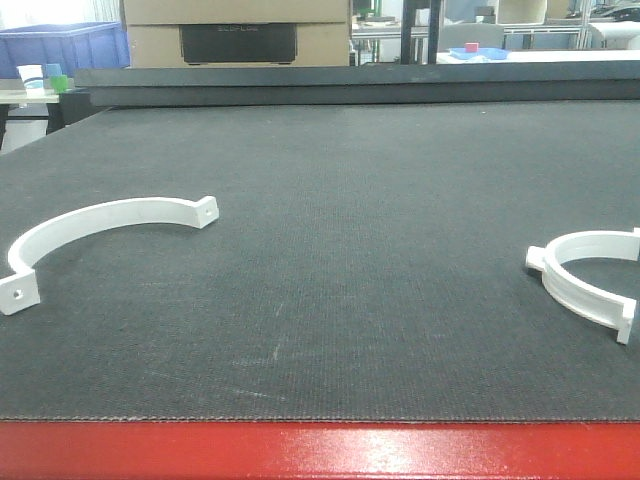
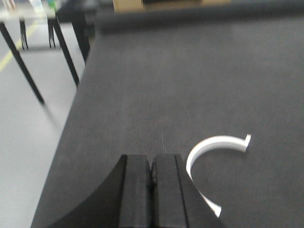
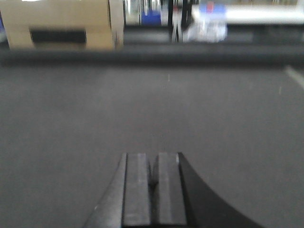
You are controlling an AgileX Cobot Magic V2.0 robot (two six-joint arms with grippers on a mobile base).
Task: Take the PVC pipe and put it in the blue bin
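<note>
Two white curved PVC pipe pieces lie on the dark mat: one at the left (image 1: 110, 213), one at the right edge (image 1: 600, 241). The left wrist view shows one such PVC pipe piece (image 2: 213, 142) just right of my left gripper (image 2: 152, 159), which is shut with nothing in it and hovers above the mat. My right gripper (image 3: 153, 156) is also shut and empty over bare mat. A blue bin (image 1: 62, 45) stands far back at the left, beyond the table. Neither gripper shows in the front view.
A cardboard box (image 1: 235, 30) stands behind the table's far edge. The near edge is a red strip (image 1: 320, 450). The mat's left edge drops to the floor, where black table legs (image 2: 23, 71) stand. A small blue tray (image 1: 477, 50) sits far back right.
</note>
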